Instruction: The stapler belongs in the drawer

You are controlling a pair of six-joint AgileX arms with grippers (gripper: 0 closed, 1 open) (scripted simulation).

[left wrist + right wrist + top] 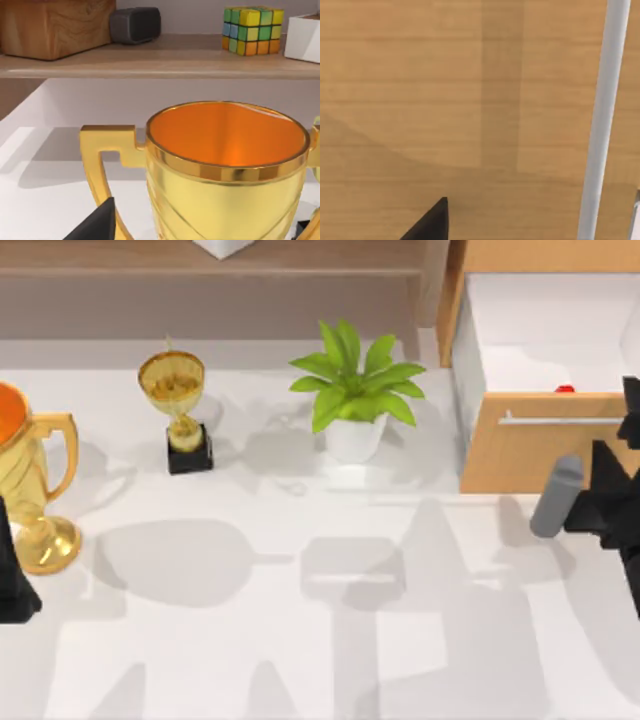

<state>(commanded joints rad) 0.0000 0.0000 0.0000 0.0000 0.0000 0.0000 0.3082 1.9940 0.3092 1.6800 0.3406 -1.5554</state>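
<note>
Stapler [565,389] lies inside the open drawer [540,455] (right hand [625,455] alongside, grip unclear).

White table [300,660] under soft shadows; brown wooden shelf [200,260] behind

The white table [300,640] carries two gold trophies [178,405] and a potted plant [355,390]. A wooden shelf [160,60] holds a colourful cube [252,30].
</note>
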